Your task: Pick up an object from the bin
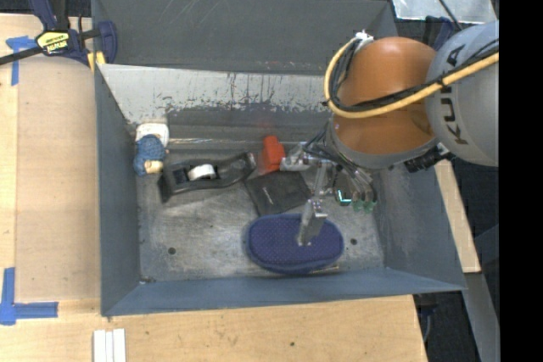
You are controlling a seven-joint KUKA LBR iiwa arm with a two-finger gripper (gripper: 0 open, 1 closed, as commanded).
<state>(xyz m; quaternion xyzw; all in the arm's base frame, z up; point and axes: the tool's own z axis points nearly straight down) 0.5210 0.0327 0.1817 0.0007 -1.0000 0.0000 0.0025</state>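
My gripper hangs low over the front right of the bin floor, its fingertips right above a flat dark blue oval pad that lies near the front wall. Only a narrow gap shows between the fingers, and I see nothing held in it. Just behind the gripper, a dark grey flat block lies on the floor. An orange-red piece stands behind that block, close to the back wall.
A black tape dispenser with a white roll lies left of centre. A small blue and cream figure sits in the back left corner. The arm with its orange cover fills the bin's right side.
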